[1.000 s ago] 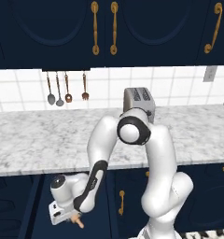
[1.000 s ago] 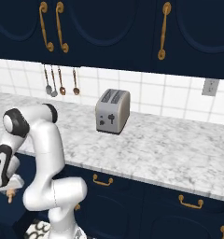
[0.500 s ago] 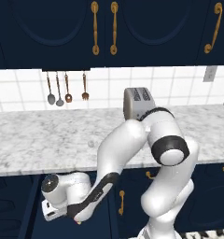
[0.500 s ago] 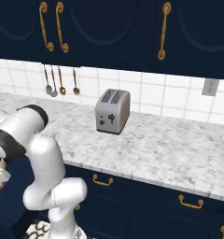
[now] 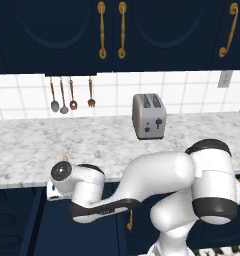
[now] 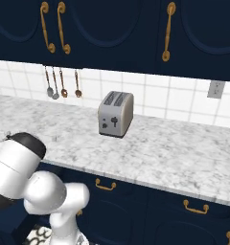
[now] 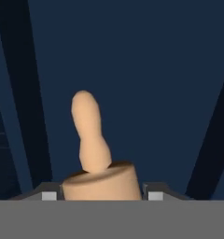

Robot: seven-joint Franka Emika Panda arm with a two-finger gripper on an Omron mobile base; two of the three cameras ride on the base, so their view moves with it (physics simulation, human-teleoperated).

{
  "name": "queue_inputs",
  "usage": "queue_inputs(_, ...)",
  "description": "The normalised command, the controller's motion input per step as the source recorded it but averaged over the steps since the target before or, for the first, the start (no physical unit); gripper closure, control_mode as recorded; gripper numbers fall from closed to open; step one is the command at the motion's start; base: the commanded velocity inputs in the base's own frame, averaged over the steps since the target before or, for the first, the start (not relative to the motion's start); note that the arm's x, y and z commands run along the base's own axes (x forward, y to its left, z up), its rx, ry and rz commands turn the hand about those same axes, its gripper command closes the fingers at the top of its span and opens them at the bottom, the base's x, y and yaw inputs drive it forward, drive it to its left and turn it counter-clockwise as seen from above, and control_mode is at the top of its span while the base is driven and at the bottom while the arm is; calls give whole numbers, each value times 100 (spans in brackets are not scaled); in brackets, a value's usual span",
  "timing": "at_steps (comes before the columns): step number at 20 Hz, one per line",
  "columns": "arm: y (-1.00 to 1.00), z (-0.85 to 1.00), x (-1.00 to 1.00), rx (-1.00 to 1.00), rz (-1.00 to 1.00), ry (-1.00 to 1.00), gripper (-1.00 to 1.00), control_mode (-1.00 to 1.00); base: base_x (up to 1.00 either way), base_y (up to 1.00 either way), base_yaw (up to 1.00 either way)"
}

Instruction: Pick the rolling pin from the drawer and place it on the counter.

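Rolling pin (image 7: pixel 97 179) sits clamped in the gripper (image 7: pixel 99 193): hand view shows the light wooden barrel wedged between the two finger tips, one pale handle sticking out ahead against the dark navy inside of the open drawer. Gripper pinching the pin, not spread.

Left base view: the hand hangs low, just under the front edge of the tabletop (image 5: pixel 32 145), arm folded down and out to the left. Pin itself is hidden behind the wrist in that view. The drawer stands open below the hand.

Judgement: pick looks done; this is the carry step, pin lifted clear and not yet over the marble.

Next move calls for raising the hand above the thick slab edge, then reaching in over bare marble. Open space lies left of the toaster (image 5: pixel 149 116), below the hanging spoons (image 5: pixel 63 95). Set the pin lying flat before letting go, since it could roll.
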Motion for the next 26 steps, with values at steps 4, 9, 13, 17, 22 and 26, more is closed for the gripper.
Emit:
queue_inputs(4,38,28,100,-4,-7,11,100,-100,0,0,0)
queue_inputs(9,51,4,100,-16,3,33,100,-100,0,0,0)
queue_inputs(13,54,5,98,-7,0,8,100,-100,0,0,0)
queue_inputs(17,44,-38,100,0,0,-9,100,-100,0,0,0)
queue_inputs(22,15,-18,53,0,-6,-11,-100,-100,0,0,0)
queue_inputs(26,-93,14,-24,0,-9,0,-100,-100,0,0,0)
